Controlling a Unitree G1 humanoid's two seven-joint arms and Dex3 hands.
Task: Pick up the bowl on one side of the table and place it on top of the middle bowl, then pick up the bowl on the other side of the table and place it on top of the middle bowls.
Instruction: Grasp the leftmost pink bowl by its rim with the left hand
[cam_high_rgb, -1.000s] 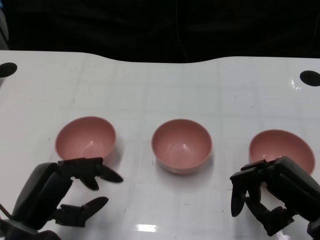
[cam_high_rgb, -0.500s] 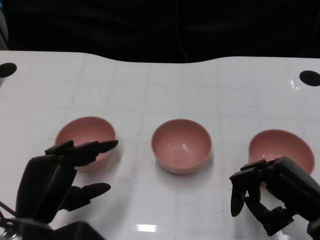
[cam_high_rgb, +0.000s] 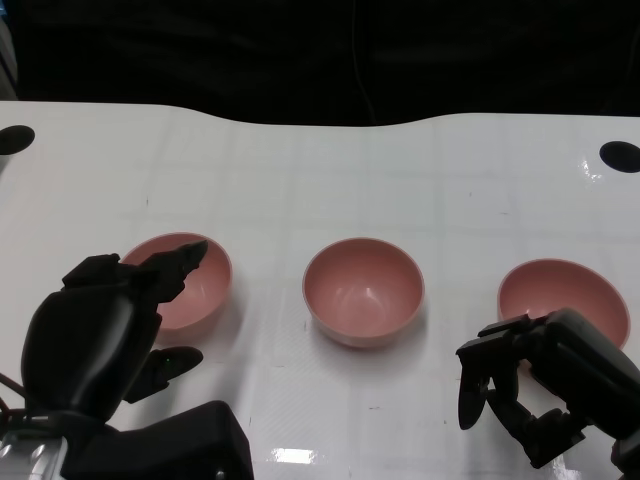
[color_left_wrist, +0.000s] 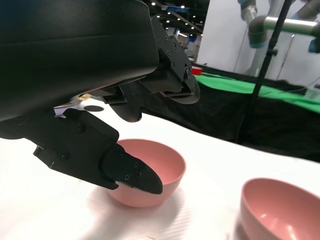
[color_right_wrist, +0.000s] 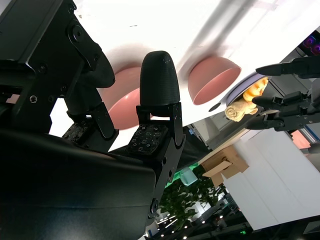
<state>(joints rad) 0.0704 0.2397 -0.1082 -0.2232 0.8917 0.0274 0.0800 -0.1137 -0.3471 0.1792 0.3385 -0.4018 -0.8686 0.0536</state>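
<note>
A white glossy table (cam_high_rgb: 330, 180) with a curved far edge carries three pink bowls in a row, all upright and well apart. The left bowl (cam_high_rgb: 195, 290) stands near the front left, the middle bowl (cam_high_rgb: 362, 291) at the centre, the right bowl (cam_high_rgb: 562, 293) near the front right. Black round marks sit at the table's far left (cam_high_rgb: 14, 139) and far right (cam_high_rgb: 619, 155) corners.
</note>
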